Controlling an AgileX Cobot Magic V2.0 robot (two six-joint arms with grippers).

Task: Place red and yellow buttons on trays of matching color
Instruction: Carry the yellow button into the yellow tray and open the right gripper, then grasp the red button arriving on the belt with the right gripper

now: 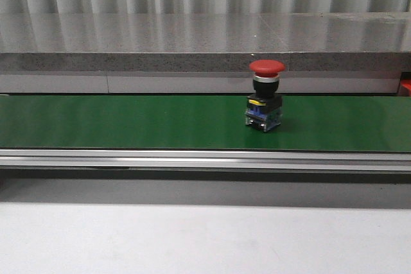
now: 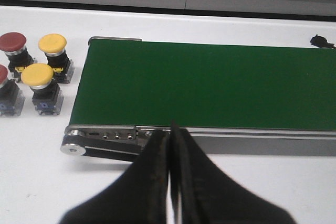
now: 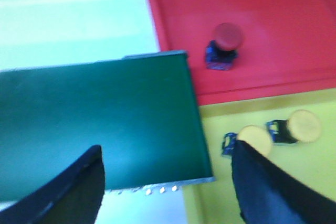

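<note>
The left gripper has its black fingers pressed together and holds nothing; it hangs just before the near edge of the green conveyor belt. The right gripper is wide open and empty above the belt's end, probably ready to take what arrives. A red mushroom-cap button with black body stands upright on the belt. Beside the belt's end lie the red plastic tray and the yellow plastic tray.

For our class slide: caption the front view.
A red button stands upright on the green conveyor belt.
</note>
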